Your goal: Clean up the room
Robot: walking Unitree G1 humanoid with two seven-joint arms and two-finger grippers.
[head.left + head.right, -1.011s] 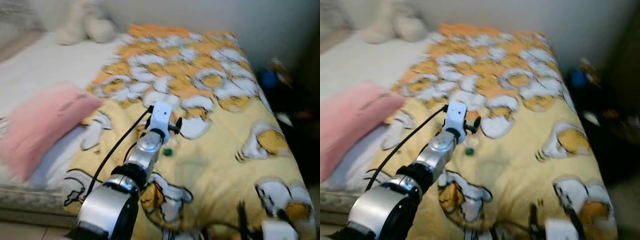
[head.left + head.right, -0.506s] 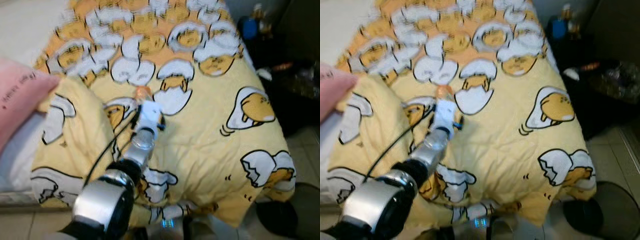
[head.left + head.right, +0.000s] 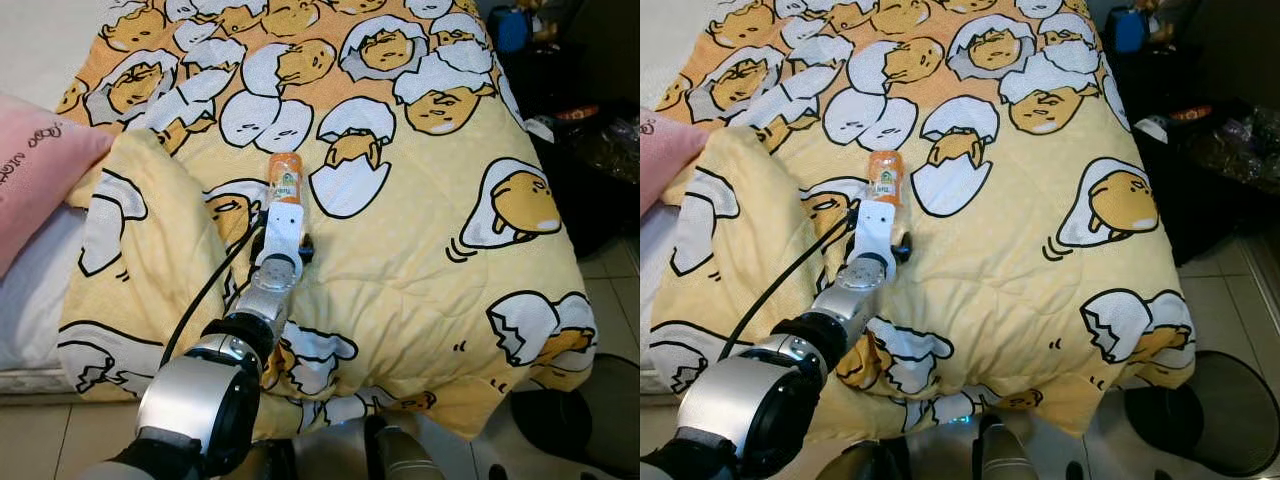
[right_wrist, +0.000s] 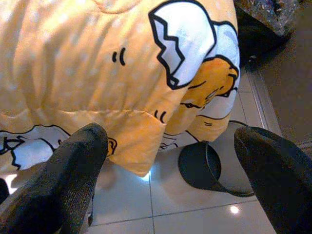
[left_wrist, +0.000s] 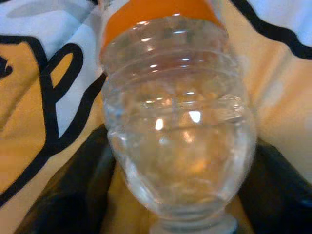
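My left tool (image 3: 283,205) reaches along the bed; the bottle (image 3: 285,180) lies lengthwise straight ahead, between its released fingers (image 5: 73,195).

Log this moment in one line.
left tool: around bottle neck, on quilt | right tool: open, idle over floor

Around the bottle (image 3: 285,178) we see flat yellow duvet (image 3: 420,270) open to our right and ahead. On our left a raised duvet fold (image 3: 160,215) and a pink pillow (image 3: 35,185) crowd the approach.
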